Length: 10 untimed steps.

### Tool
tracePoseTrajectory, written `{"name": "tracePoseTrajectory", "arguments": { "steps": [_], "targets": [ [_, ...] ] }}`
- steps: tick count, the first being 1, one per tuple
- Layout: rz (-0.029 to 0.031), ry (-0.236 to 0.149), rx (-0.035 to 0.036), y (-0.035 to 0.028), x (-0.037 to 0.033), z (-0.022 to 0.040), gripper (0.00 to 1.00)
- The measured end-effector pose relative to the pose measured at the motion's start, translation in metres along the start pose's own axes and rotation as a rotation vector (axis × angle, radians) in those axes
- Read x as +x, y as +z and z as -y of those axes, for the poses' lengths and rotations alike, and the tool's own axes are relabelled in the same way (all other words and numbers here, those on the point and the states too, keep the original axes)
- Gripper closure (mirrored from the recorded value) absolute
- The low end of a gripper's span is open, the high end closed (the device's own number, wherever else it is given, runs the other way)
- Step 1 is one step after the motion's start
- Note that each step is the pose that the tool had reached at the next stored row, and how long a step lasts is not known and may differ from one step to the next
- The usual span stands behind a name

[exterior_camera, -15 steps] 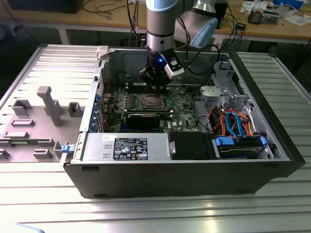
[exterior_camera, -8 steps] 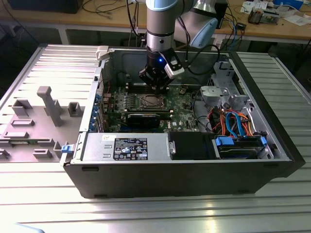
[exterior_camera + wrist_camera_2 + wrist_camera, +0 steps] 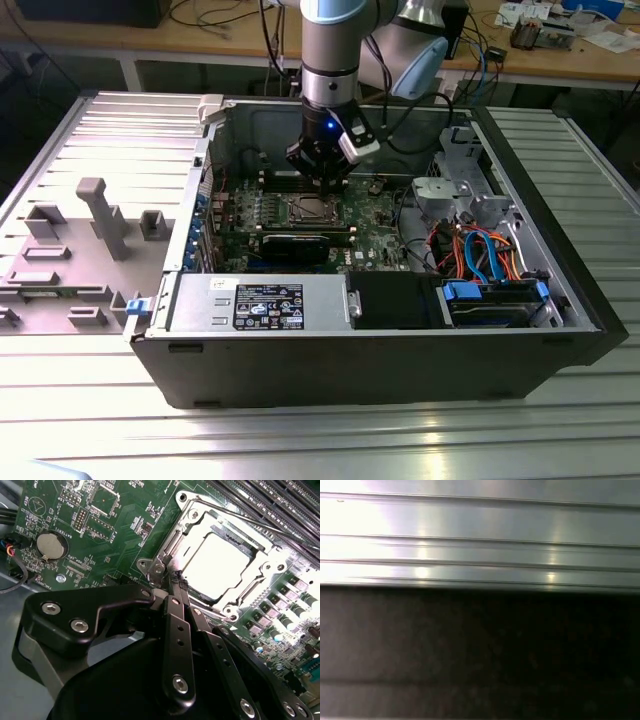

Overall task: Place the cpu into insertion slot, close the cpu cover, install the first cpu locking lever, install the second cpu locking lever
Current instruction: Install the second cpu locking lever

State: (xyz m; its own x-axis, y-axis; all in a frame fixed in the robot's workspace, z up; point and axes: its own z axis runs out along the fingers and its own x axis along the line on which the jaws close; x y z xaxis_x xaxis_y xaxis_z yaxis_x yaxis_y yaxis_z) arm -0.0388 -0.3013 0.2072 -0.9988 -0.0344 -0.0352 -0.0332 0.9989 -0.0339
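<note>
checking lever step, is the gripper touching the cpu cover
Cannot tell: in the second wrist view the shut gripper tips meet the cpu cover edge, contact unclear.

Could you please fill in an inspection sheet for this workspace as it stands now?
Surface: ribbed metal table carrying an open computer case.
Job's things: cpu seated in the insertion slot; cpu cover lies closed over it.
Clutter: grey fixture blocks on the exterior view's left.
Grippers: gripper shut, tips at the slot's corner.
Cables: orange and blue leads inside the case; more cables on the bench behind.
Surroundings: wooden bench, electronic devices on it.
</note>
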Motion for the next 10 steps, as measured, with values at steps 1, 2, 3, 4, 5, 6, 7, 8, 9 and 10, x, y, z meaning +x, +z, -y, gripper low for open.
{"name": "tracePoseTrajectory", "arguments": {
  "steps": [1, 2, 3, 4, 5, 6, 7, 8, 9, 10],
  "targets": [
    [0.0000, 0.000, -0.0001, 0.0000, 0.0000, 0.0006, 0.89],
    [0.0000, 0.000, -0.0001, 0.0001, 0.0001, 0.0019, 0.89],
    [0.0001, 0.000, -0.0001, 0.0001, 0.0001, 0.0027, 0.89],
    [0.0001, 0.000, 0.0000, 0.0001, 0.0001, 0.0033, 0.89],
    [0.0000, 0.000, -0.0001, 0.0001, 0.0001, 0.0041, 0.89],
    [0.0001, 0.000, -0.0001, 0.0002, 0.0001, 0.0046, 0.89],
    [0.0001, 0.000, -0.0001, 0.0002, 0.0002, 0.0053, 0.89],
    [0.0000, 0.000, 0.0000, 0.0002, 0.0002, 0.0059, 0.89],
    [0.0001, 0.000, -0.0001, 0.0003, 0.0002, 0.0070, 0.89],
    [0.0000, 0.000, -0.0001, 0.0003, 0.0003, 0.0089, 0.89]
  ]
}}
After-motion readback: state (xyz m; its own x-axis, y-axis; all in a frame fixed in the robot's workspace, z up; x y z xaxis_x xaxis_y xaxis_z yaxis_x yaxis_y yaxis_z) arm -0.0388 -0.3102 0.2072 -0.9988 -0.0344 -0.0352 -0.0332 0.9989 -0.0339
